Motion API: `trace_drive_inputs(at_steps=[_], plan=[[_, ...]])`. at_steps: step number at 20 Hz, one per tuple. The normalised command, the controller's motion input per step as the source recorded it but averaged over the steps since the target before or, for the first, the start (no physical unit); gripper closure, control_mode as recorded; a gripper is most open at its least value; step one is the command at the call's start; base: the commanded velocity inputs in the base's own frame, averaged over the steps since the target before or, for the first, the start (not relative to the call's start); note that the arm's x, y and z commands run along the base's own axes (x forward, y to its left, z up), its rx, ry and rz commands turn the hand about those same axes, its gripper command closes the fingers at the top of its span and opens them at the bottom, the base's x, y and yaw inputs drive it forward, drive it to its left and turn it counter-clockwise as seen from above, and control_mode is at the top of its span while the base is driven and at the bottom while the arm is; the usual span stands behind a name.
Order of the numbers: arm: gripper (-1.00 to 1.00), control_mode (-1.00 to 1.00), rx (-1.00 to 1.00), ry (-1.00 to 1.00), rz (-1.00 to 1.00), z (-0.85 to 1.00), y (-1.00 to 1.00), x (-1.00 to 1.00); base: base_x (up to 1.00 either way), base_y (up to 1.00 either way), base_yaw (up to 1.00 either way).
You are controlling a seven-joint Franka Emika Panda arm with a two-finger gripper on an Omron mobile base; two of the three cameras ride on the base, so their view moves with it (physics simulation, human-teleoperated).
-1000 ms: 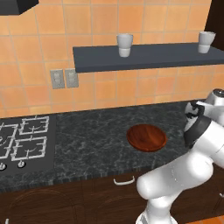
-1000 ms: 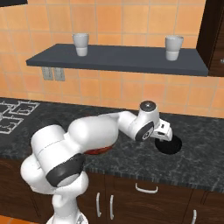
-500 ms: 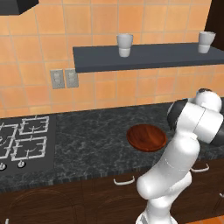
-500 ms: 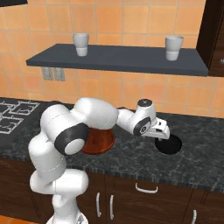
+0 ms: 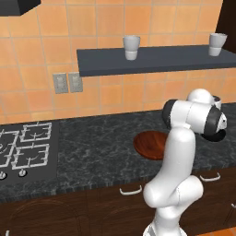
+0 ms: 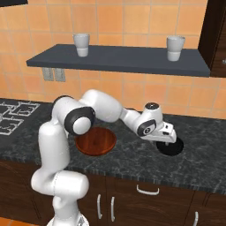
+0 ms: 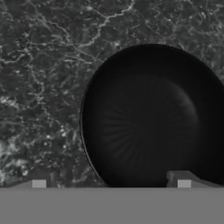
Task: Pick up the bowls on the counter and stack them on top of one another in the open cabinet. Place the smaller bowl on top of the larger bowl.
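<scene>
— What lay under your jaws?

— The smaller bowl point(image 7: 153, 118), its rim between my fingertips point(image 7: 183, 183), one tip over its hollow, the other over bare counter point(image 7: 43, 87). Nothing stood beside it.

— And overhead?

— The open cabinet point(image 6: 119, 59) hung well above me, with two white cups point(image 6: 81, 44) well apart and free slab between them. The larger bowl point(image 6: 96, 141) sat off to one side.

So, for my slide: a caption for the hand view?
Gripper above the small black bowl on the speckled counter.
</scene>
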Motion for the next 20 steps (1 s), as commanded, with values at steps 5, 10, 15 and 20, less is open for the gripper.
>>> trace_drive_inputs(at_steps=[5,10,15,20], plan=[[-1.00,-1.00,-0.01,0.03,0.00,-0.24,-0.14,0.21,0.00,0.00,0.00],[1.00,-1.00,-0.04,0.05,0.00,-0.38,0.00,0.15,0.00,0.00,0.00],[1.00,-1.00,-0.09,0.08,0.00,-0.54,0.00,0.24,0.00,0.00,0.00],[1.00,-1.00,0.00,0.00,0.00,-0.04,0.00,0.03,0.00,0.00,0.00]])
